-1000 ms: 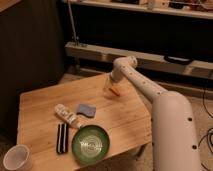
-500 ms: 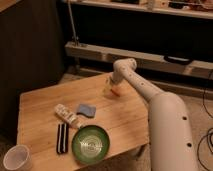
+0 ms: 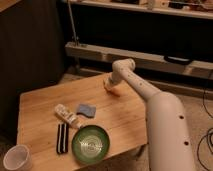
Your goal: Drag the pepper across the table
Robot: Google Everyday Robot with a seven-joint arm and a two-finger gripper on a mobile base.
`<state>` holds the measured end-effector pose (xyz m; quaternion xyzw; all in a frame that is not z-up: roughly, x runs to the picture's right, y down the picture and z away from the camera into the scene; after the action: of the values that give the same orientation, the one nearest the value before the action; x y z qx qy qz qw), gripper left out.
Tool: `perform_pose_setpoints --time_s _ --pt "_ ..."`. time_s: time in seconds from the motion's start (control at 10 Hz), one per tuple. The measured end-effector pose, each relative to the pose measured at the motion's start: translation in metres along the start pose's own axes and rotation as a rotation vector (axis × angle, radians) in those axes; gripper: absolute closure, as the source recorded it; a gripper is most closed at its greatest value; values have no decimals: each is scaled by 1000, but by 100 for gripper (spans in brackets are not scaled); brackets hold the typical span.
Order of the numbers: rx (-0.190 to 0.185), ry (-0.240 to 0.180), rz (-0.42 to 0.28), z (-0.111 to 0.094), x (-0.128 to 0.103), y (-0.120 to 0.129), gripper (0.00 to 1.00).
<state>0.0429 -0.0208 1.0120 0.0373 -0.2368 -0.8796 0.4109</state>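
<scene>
With the small orange-red tapered pepper (image 3: 115, 91) lying by the far right corner of the light-wood bench (image 3: 42, 117), just beside the gripper (image 3: 108, 83), whose jaws' state I cannot tell, a drag outward could tip it over the edge.

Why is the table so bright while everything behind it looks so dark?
In the camera view, warm light falls from above onto the table. The shelf behind it sits in deep shadow, and the green bowl catches pale glints. The gripper hangs at the table's far edge by the pepper, its fingers against the light wood.
</scene>
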Motion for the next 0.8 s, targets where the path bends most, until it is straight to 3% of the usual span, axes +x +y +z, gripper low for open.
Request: perform_pose_setpoints --time_s 0.2,0.5,0.8 --pt "-8 -2 -4 -2 1 0 100" --pt "-12 -8 -2 -16 -9 -2 100" --pt "-2 -24 9 -31 -34 -12 100"
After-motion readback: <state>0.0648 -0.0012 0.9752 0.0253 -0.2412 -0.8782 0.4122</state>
